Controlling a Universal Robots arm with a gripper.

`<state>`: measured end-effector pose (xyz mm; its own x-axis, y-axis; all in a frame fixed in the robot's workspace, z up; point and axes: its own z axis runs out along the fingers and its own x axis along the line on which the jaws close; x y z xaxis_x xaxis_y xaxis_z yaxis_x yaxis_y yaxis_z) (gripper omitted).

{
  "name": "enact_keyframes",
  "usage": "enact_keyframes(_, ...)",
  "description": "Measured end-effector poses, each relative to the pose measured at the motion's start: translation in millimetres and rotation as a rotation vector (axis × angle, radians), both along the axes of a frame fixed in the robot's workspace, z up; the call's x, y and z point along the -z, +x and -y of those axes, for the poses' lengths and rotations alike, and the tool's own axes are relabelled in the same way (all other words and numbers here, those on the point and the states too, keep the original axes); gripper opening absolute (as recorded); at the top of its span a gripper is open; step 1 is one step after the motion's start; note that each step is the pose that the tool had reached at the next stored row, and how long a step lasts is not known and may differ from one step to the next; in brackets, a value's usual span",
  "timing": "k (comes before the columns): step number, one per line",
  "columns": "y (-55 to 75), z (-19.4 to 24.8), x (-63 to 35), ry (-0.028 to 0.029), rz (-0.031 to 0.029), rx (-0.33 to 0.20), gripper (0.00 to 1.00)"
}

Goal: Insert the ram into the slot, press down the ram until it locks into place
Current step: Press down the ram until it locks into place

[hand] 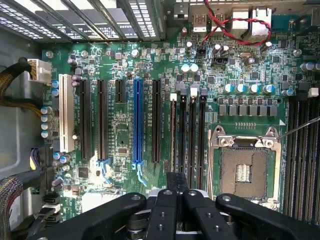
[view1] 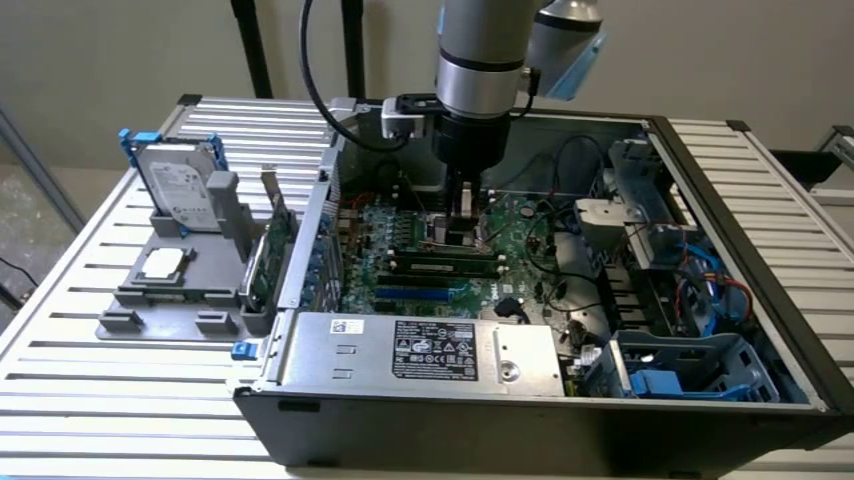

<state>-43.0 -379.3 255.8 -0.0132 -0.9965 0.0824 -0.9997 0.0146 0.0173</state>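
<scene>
The ram (view1: 438, 262) is a thin green stick with dark chips. It stands on edge in the slot (hand: 173, 100), the black socket of the parallel row that lies closest to the blue slot. From the wrist view I look down on the ram's (hand: 173, 135) thin top edge. My gripper (view1: 465, 228) hangs over the motherboard (view1: 514, 225) inside the open case, its fingers shut with nothing between them. In the wrist view the gripper (hand: 175, 181) sits over one end of the stick. I cannot tell whether it touches.
Three more black slots (hand: 192, 135) lie between the ram and the square CPU socket (hand: 243, 167). A blue slot (hand: 138, 125) runs alongside. A power supply (view1: 420, 350) fills the case front. A hard drive (view1: 180, 185) stands on a grey fixture (view1: 160, 290) at the exterior view's left.
</scene>
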Motion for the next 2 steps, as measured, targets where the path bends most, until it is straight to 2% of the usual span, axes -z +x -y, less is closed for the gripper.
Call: enact_keyframes(2,0.0,0.0,0.0,-0.0001,0.0,0.0,0.11)
